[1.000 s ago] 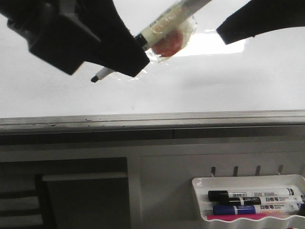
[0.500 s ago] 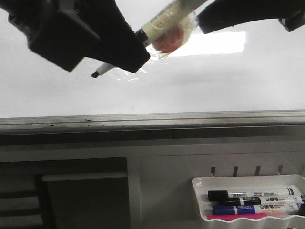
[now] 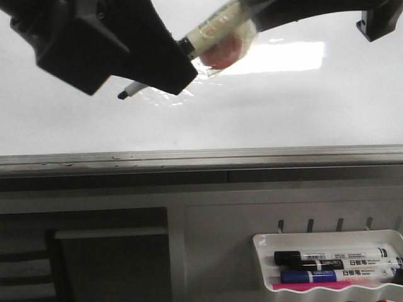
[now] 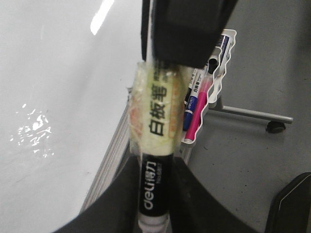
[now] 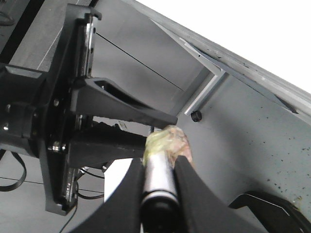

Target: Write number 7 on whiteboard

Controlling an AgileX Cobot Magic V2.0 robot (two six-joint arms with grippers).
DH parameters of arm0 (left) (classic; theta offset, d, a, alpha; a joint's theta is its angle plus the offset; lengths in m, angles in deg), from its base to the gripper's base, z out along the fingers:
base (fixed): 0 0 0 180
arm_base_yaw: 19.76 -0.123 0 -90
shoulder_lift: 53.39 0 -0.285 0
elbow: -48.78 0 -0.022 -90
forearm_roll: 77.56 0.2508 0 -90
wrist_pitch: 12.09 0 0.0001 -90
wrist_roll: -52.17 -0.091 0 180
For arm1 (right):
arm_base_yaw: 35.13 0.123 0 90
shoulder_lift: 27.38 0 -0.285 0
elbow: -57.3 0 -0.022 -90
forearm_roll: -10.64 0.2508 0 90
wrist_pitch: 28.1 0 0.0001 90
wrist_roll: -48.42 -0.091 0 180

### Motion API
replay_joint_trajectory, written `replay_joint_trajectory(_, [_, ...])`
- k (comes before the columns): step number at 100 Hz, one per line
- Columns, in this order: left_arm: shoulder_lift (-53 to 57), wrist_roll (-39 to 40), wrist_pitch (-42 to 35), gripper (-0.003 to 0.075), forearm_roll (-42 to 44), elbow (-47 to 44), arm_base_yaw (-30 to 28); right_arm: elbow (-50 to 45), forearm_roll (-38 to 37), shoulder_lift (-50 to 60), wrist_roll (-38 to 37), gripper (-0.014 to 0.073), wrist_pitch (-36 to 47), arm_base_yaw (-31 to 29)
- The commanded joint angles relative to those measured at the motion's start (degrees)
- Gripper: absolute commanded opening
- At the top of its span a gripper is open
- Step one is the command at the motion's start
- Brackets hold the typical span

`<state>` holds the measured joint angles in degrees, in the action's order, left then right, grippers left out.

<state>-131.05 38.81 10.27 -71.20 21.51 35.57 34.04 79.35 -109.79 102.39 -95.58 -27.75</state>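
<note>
The whiteboard (image 3: pixel 283 107) fills the upper front view above its grey rail (image 3: pixel 201 157); no number 7 shows on it. My left gripper (image 3: pixel 179 66) is shut on a black marker (image 3: pixel 208 31) wrapped in tape, whose tip (image 3: pixel 124 95) points at the board. In the left wrist view the fingers (image 4: pixel 121 204) clamp the black "deli" section (image 4: pixel 153 194). My right gripper (image 3: pixel 255 14) reaches in from the top right and is shut on the marker's rear end (image 5: pixel 158 177). The left gripper also shows in the right wrist view (image 5: pixel 112 131).
A small white tray (image 3: pixel 264 242) with several markers (image 3: pixel 334 258) hangs below the rail at the lower right; it also shows in the left wrist view (image 4: pixel 228 43). A dark panel (image 3: pixel 107 258) is at the lower left.
My right arm has moved left from the upper right edge to the marker's rear end. The left gripper and marker tip have barely shifted.
</note>
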Motion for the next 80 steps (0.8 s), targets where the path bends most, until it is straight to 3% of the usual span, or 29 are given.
replay_joint_trajectory(1, [1.6, 0.2, -3.8, 0.0307, -1.0, 1.9, 0.5, 1.8, 5.2, 1.2, 1.1, -0.0062, -2.4, 0.0])
replay_joint_trajectory(8, [2.3, 0.6, -3.9, 0.0459, -1.0, 1.9, 0.5, 1.8, 5.2, 1.7, 1.2, -0.0055, -1.6, 0.0])
replay_joint_trajectory(15, [3.5, 1.3, -4.1, 0.0523, -1.0, 1.9, -0.1, 1.8, 5.2, 3.1, 1.2, -0.0055, -0.5, 0.0])
replay_joint_trajectory(28, [7.0, 4.1, -4.1, 0.0506, -1.0, 1.9, -3.2, 1.8, 3.1, 7.3, 1.2, -0.0055, 3.1, 0.0])
replay_joint_trajectory(45, [12.4, 11.2, -4.1, 0.0491, -1.2, 1.8, -11.8, 1.0, 0.4, 13.6, 1.2, -0.0056, 11.4, 0.0])
replay_joint_trajectory(80, [20.0, 12.2, -7.6, 0.0491, -11.1, -2.7, -27.9, -1.5, 1.4, 16.5, 4.2, -0.0055, 27.6, 0.0])
